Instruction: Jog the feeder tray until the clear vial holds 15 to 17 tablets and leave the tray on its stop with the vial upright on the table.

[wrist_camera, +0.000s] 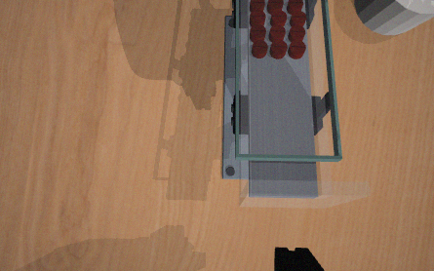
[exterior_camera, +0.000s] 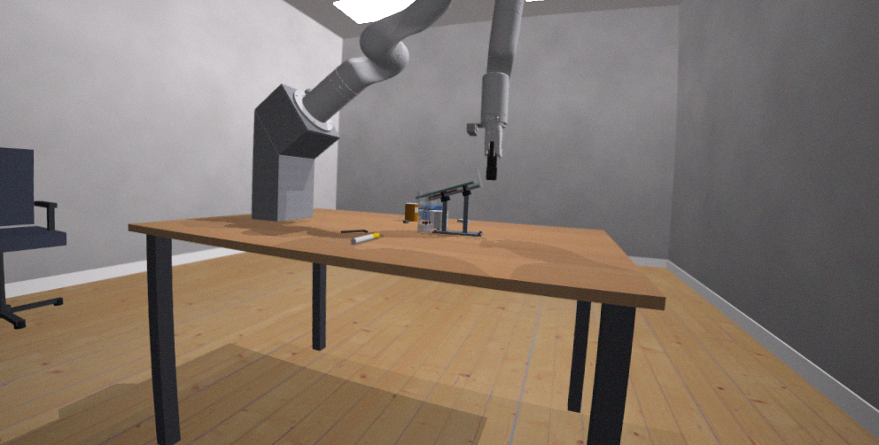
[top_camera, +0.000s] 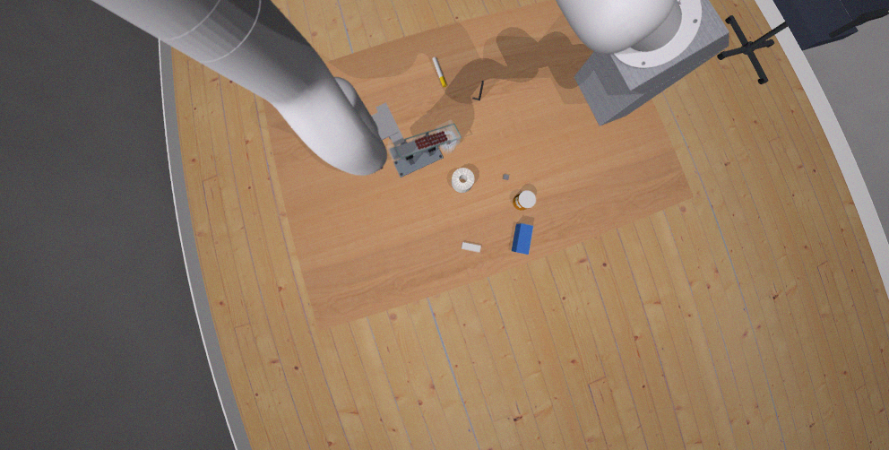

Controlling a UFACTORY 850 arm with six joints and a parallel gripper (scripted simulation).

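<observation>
The feeder tray (top_camera: 427, 143) is a clear-walled chute on a grey stand, tilted with its high end toward my gripper. In the wrist view the tray (wrist_camera: 285, 97) holds several dark red tablets (wrist_camera: 278, 29) bunched toward its far, low end; the near half is bare. The clear vial (top_camera: 450, 149) stands at the tray's low end and its contents cannot be made out. My gripper (exterior_camera: 491, 170) is shut and empty, hanging just beyond the tray's high end at about rim height, not touching it. Its black fingertips (wrist_camera: 295, 258) show at the bottom of the wrist view.
A white tape roll (top_camera: 462, 179), a small grey cube (top_camera: 505, 177), an orange bottle with a white cap (top_camera: 525, 200), a blue box (top_camera: 522, 237) and a white block (top_camera: 470, 246) lie beyond the tray. A marker (top_camera: 438, 71) and a black hex key (top_camera: 477, 91) lie toward the robot base (top_camera: 649, 67).
</observation>
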